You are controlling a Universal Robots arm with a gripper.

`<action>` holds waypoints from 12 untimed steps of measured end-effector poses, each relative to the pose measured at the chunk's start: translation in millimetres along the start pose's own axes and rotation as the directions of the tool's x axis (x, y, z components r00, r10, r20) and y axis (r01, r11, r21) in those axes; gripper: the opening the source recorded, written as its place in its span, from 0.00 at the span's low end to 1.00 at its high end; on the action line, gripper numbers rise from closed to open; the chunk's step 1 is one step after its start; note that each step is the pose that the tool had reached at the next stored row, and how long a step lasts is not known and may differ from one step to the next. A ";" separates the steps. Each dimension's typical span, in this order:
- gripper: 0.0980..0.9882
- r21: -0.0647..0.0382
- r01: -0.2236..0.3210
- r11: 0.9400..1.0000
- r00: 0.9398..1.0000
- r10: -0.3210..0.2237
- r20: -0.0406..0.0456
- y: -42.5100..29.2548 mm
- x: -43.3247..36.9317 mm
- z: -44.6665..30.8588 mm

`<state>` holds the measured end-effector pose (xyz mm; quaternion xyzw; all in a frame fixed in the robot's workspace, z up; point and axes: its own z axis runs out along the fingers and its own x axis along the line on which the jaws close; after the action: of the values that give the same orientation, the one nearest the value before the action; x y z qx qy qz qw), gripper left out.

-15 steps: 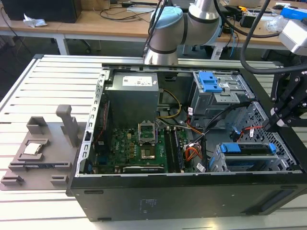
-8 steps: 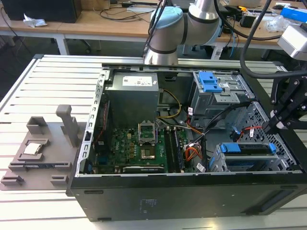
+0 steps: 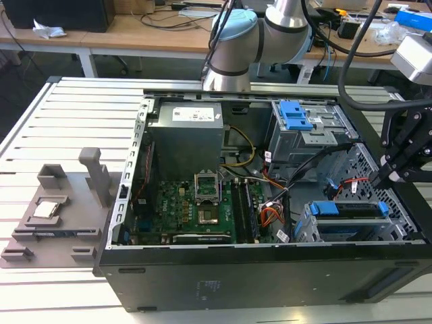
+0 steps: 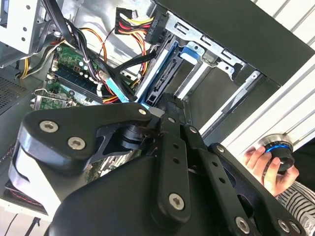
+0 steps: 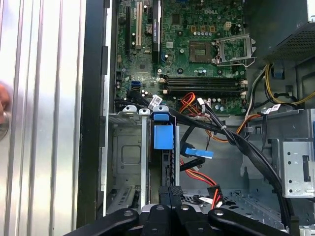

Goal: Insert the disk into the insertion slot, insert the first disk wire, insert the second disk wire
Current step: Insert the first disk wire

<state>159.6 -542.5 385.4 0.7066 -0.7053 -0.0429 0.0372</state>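
Note the wooden workbenches [image 3: 135,30], strewn with cables, along the room's back. The slatted metal table [image 3: 74,108] carries the open computer case [image 3: 236,283] at its near edge. In the case's near corner, at the exterior view's right, the insertion slot [image 3: 304,229] holds the disk [image 3: 347,210]. Your gripper [image 5: 171,191], its fingertips pressed together, hangs just over the disk's edge, with the first disk wire [image 3: 352,181] beside it.

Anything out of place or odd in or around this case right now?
Nothing looks spilled or broken. Two things stand out: the motherboard's CPU socket stands open, and a person's hand grips a blue-ringed knob just outside the computer case.
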 end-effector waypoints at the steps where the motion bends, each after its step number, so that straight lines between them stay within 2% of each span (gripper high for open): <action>1: 0.01 0.000 0.000 1.000 1.000 0.000 0.000 0.0 0.0 0.0; 7: 0.01 0.000 0.000 1.000 1.000 0.000 0.000 -0.2 -1.5 0.0; 12: 0.01 0.000 0.001 1.000 1.000 -0.001 0.000 -1.2 -19.6 0.1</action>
<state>160.7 -522.9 385.3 0.7070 -0.7050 -0.0430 0.0372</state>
